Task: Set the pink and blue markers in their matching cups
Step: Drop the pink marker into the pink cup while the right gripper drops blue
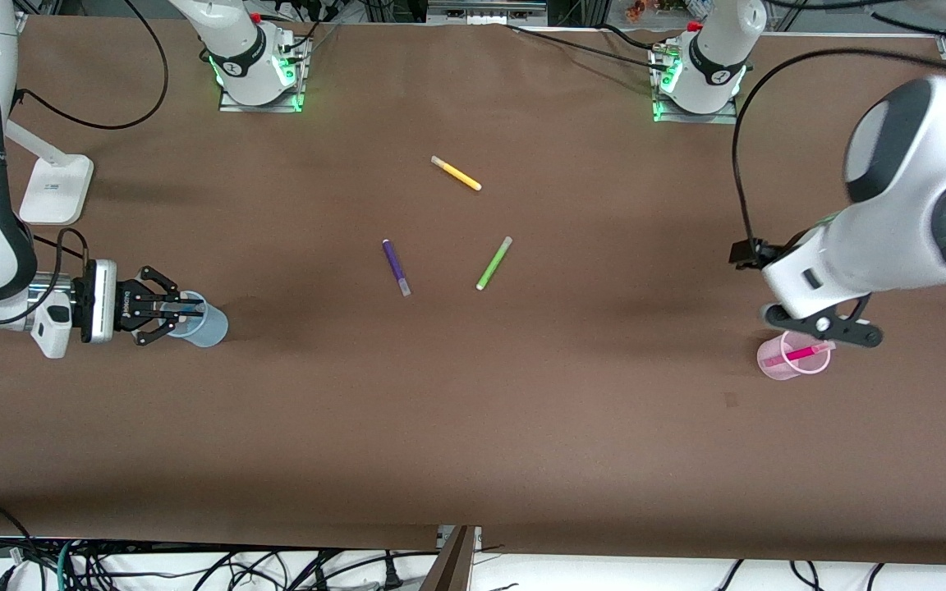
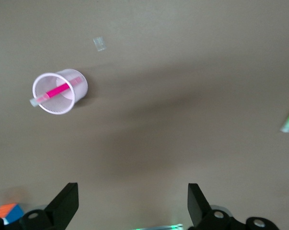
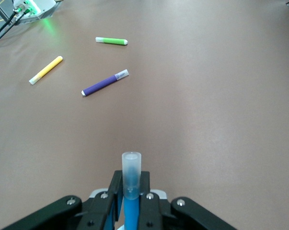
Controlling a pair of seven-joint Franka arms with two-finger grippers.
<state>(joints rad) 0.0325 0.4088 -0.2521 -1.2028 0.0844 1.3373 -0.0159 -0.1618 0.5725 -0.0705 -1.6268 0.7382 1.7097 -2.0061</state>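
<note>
Progress: 1 of 2 markers looks placed, and the other is, by my reading, at its cup but not yet let go.

Right gripper: right gripper sits at the rim of the blue cup toward the right arm's end of the table, fingers closed on the blue marker, which the right wrist view shows gripped just below its cap.

Blue marker: slim blue barrel with a pale translucent cap; in the front view it reaches into the mouth of the blue cup, so what is left appears to be the release.

Blue cup: small light blue translucent tumbler, smooth plastic, standing upright.

Loose pens: purple pen, yellow pen and green pen lie flat mid-table, well apart from both cups; each is slim with a pale end.

Table: brown matte covering, flat and plain.

Pink cup: pale pink translucent tumbler, round thin rim, upright toward the left arm's end of the table.

Pink marker: bright magenta barrel leaning across the inside of the pink cup, its pale cap poking past the rim; this half looks finished.

Left gripper: left gripper hangs over bare table near the pink cup, fingers spread wide and holding nothing.
</note>
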